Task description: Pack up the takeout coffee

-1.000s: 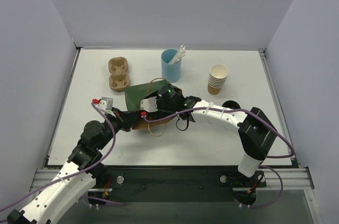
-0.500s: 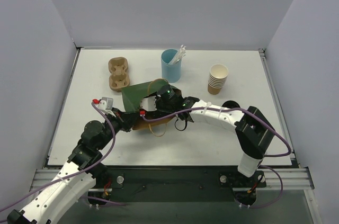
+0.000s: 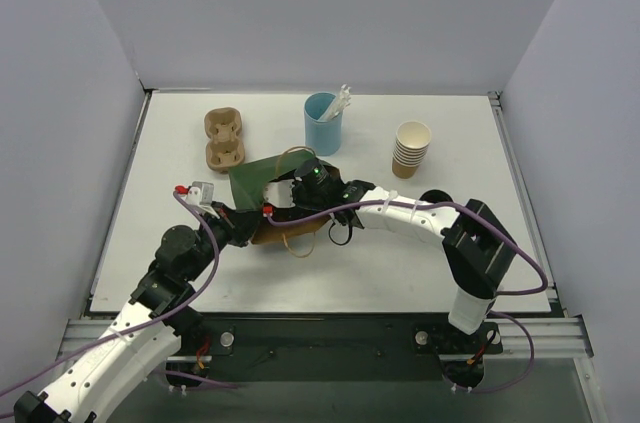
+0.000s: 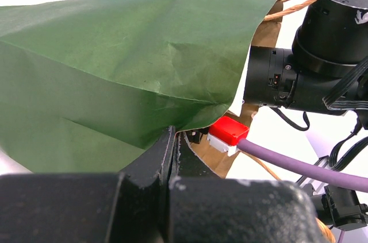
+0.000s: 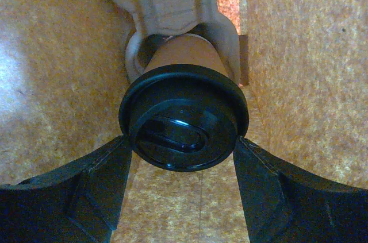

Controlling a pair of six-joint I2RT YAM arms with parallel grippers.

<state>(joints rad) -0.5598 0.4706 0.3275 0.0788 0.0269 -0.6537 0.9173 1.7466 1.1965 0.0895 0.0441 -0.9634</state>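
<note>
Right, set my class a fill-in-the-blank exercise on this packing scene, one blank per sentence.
The takeout coffee has a ___ lid. The left pincer pinches the edge of the ___ bag. In the top view, the cream cup stack stands to the ___ of the light-blue cup.
Missing words: black; green; right.

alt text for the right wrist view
The takeout coffee, a tan cup with a black lid, sits in a pulp carrier inside a brown paper bag. Black fingers of the right gripper flank the lid.
</note>
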